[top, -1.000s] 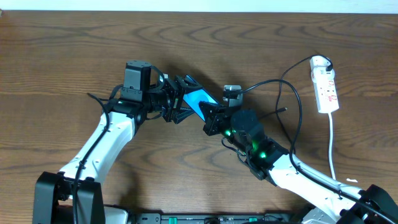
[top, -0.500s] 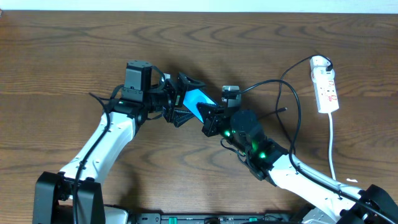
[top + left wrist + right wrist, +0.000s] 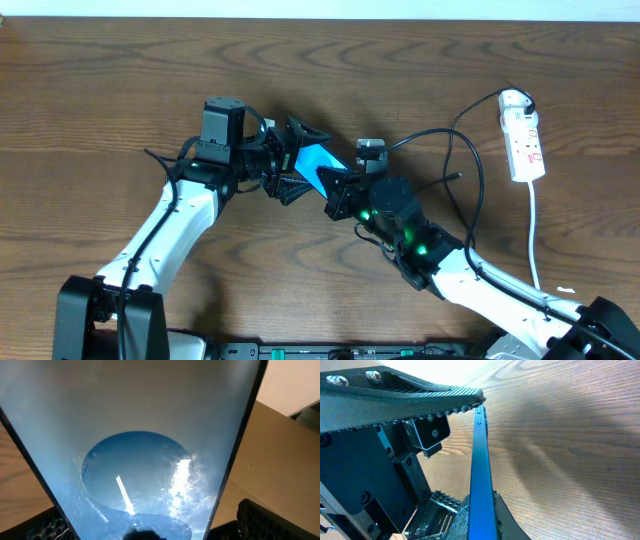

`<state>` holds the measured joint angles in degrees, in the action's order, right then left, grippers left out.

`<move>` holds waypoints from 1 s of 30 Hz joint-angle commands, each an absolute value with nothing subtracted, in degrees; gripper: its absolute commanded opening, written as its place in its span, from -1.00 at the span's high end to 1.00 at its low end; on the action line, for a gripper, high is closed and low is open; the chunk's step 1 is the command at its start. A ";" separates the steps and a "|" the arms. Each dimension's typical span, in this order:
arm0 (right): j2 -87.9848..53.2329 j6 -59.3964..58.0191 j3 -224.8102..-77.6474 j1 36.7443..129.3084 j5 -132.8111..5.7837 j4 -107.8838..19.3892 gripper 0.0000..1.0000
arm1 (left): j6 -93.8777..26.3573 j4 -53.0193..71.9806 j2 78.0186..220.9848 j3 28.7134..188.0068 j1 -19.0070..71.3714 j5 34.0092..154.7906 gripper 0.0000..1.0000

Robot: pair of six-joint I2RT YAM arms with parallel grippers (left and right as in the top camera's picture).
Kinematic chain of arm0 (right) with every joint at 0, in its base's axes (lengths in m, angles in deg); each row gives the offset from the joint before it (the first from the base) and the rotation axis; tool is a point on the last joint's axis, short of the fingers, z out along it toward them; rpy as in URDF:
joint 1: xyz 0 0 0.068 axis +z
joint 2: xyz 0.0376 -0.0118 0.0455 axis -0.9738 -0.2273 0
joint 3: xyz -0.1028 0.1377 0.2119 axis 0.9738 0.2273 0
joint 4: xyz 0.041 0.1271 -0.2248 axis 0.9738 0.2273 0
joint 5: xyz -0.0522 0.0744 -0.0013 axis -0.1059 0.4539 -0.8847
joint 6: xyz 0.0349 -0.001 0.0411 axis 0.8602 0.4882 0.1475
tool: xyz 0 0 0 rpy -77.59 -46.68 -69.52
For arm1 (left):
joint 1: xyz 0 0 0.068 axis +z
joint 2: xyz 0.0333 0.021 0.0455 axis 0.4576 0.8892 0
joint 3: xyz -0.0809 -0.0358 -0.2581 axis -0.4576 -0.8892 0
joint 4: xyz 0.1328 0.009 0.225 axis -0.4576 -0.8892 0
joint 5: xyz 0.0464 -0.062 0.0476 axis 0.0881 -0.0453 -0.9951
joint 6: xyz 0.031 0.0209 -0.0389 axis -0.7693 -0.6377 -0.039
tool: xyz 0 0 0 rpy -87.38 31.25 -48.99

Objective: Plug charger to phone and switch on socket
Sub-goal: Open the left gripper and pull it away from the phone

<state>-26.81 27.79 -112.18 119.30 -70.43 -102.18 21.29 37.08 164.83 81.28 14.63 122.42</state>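
Note:
The phone [image 3: 320, 158], with a bright blue screen, is held above the table between both arms. My right gripper [image 3: 338, 188] is shut on its lower right end; in the right wrist view the phone [image 3: 479, 460] shows edge-on, clamped in the jaws [image 3: 482, 515]. My left gripper [image 3: 298, 160] straddles the upper left end with its fingers spread. In the left wrist view the screen [image 3: 140, 435] fills the frame, with a gap beside the right finger. The charger cable [image 3: 481, 180] loops on the table at right, its tip [image 3: 458, 176] free. The socket [image 3: 524, 140] lies at far right.
A white cord [image 3: 535, 230] runs from the socket toward the front edge. The black cable loops lie between the right arm and the socket. Bare wooden table [image 3: 100, 80] stretches to the left and back.
My left gripper's fingers have spread apart around the phone's end. The phone stays in my right gripper.

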 commanded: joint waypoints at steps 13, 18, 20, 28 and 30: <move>-25.23 28.05 -113.32 113.96 -73.51 -97.11 0.98 | 22.29 64.31 163.89 81.24 15.00 130.75 -0.96; -20.21 28.01 -113.32 112.04 -73.56 -92.61 0.98 | 22.25 71.76 163.87 81.24 16.86 134.97 -0.96; -17.06 28.01 -113.32 110.99 -73.58 -90.00 0.98 | 22.23 73.18 163.54 81.24 17.52 135.86 -0.96; -4.40 29.93 -113.32 107.01 -74.10 -81.61 0.98 | 15.84 73.16 156.81 81.24 17.65 135.12 -0.95; -1.54 34.41 -113.32 106.05 -75.15 -79.03 0.98 | 14.07 73.14 154.74 81.24 17.65 133.76 -0.96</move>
<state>-5.37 29.63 -112.62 107.36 -73.19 -80.04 18.71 72.64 158.26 80.91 17.49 134.16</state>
